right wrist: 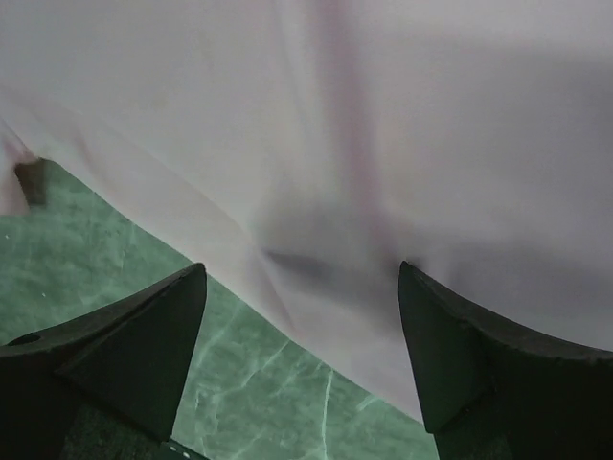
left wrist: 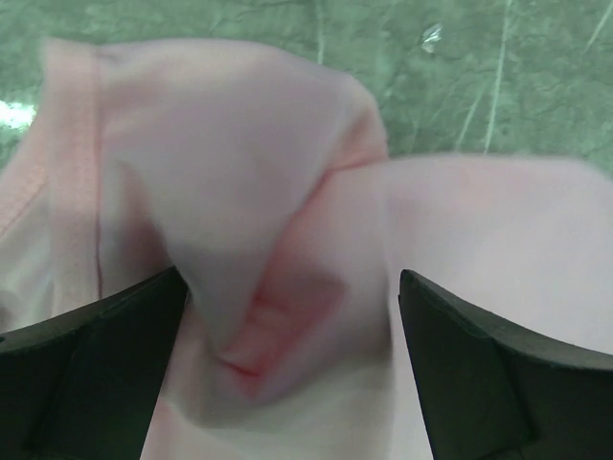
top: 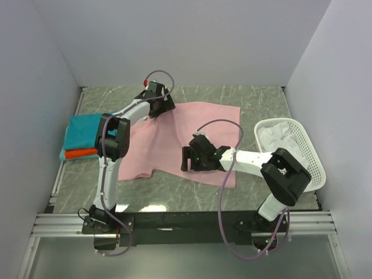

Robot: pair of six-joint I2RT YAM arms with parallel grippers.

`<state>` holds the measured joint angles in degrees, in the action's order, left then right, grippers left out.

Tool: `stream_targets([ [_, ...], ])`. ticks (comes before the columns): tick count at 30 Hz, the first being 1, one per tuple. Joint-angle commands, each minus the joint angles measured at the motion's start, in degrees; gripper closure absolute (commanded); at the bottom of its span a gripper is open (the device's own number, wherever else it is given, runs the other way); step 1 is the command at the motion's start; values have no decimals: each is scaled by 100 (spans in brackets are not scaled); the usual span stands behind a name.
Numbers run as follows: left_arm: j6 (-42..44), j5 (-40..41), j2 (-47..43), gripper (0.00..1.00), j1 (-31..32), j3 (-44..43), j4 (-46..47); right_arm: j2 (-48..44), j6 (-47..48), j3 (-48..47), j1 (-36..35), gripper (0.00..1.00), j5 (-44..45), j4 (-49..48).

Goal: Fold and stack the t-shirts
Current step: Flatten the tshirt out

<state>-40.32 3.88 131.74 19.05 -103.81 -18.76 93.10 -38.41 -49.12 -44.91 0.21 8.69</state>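
The step in hand was the folding of the pink t-shirt (top: pixel 174 136), which lay spread, rumpled but mostly flat, across the middle of the green marbled worktop (top: pixel 244 99) in the overhead view. Both arms were set at its edges for a first grasp, and neither had any cloth pinched. The left arm (top: pixel 113 139) reached to the shirt's corner in the upper centre-left of the frame. In its wrist view the left jaws stood wide apart at the bottom of the picture, with a raised, bunched fold of pink cloth between them and a stitched hem running down the left side. The right arm (top: pixel 250 160) stretched to the shirt's lower edge near the middle of the frame. The right jaws likewise stood apart, straddling the line where the pink edge met bare worktop. At the left of the overhead frame a folded teal t-shirt (top: pixel 81 129) sat on a folded orange-red t-shirt (top: pixel 80 153), so the stack looked begun. White cloth (top: pixel 279 136) lay heaped in the white basket (top: pixel 307 160) at the right. The next move seemed to call for both pairs of jaws to sink onto the cloth and close on its edge together, then lift and carry that side over evenly. A grab that took only part of the bunch would likely drag the shirt askew.
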Motion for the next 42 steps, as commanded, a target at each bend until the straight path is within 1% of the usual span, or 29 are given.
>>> stream_targets([
  [1, 164, -335, 178, 0, 2, -149, -734, -318, -360, 53, -36, 13, 600, 633],
  [2, 156, -309, 46, 1, 2, -44, -699, -388, -342, -131, -45, 12, 803, 939],
  [4, 147, -152, -463, 1, 2, 350, -638, -677, -290, -255, -36, 11, 1138, 1117],
  [8, 7, 341, -1430, 0, -6, 1045, -838, -1223, -228, -370, -36, 8, 1271, 1459],
  [9, -55, 550, -1893, 1, -6, 1430, -865, -1337, -237, -335, -36, 7, 1297, 1504],
  [11, -318, 745, -2440, 1, -6, 1941, -831, -1689, -263, -160, -36, 7, 1289, 1557],
  [12, -389, 833, -3008, 1, 2, 2500, -726, -1803, -298, -72, -36, 7, 1298, 1548],
  [14, -687, 921, -3591, 0, 2, 3066, -673, -2128, -377, 183, -18, 6, 1289, 1531],
  [15, -784, 1017, -4134, 0, 2, 3608, -733, -2321, -386, 271, -10, 6, 1254, 1531],
  [17, -1223, 1193, -4681, 1, 2, 4173, -865, -2532, -412, 516, 17, 6, 1262, 1531],
  [18, -1372, 1246, -5206, 1, 2, 4750, -918, -2621, -430, 596, 52, 6, 1271, 1531],
  [19, -1661, 1334, -5472, 1, 2, 5034, -1032, -2804, -448, 771, 52, 6, 1271, 1513],
  [20, -1786, 1343, -5719, 1, 2, 5298, -1102, -2884, -456, 851, 78, 6, 1245, 1461],
  [21, -2022, 1352, -6174, 0, 2, 5762, -1199, -3007, -448, 921, 122, 6, 1149, 1452],
  [23, -2286, 1387, -6650, 1, 2, 6204, -1576, -3122, -430, 1123, 140, 6, 1087, 1364],
  [24, -2471, 1405, -7114, 1, 2, 6606, -1734, -3157, -404, 1185, 157, 6, 1034, 1303],
  [25, -2742, 1370, -7336, 1, 2, 6819, -1805, -3166, -386, 1273, 201, 6, 903, 1241],
  [26, -2867, 1161, -7773, 1, 2, 7256, -1728, -3071, -343, 1291, 228, 6, 841, 1162],
  [28, -2851, 914, -8110, 0, 2, 7654, -1474, -2921, -316, 1265, 315, 6, 797, 1126],
  [29, -2876, 660, -8225, 1, 2, 7822, -1159, -2842, -246, 1247, 368, 5, 744, 1109],
  [31, -2842, 475, -8349, 1, 2, 8139, -815, -2578, -219, 1282, 570, 6, 613, 1065],
  [32, -2833, 412, -8306, 1, 2, 8192, -691, -2491, -176, 1326, 875, 7, 290, 908],
  [34, -2736, 280, -7955, 0, 2, 8166, -409, -2262, -140, 1422, 1132, 7, 68, 740],
  [35, -2710, 280, -7614, 1, 2, 8036, -348, -2183, -105, 1440, 1316, 7, -2, 618],
  [37, -2631, 368, -7243, 1, 2, 7877, -347, -1893, -52, 1423, 1440, 8, -3, 538],
  [38, -2604, 394, -6876, 1, 2, 7754, -312, -1779, -43, 1414, 1528, 8, -3, 503],
  [41, -2446, 403, -6382, 1, 2, 7578, -75, -1225, -122, 1309, 1686, 9, -3, 389],
  [42, -2385, 403, -6076, 1, 2, 7482, -5, -946, -149, 1274, 1774, 9, 66, 362],
])
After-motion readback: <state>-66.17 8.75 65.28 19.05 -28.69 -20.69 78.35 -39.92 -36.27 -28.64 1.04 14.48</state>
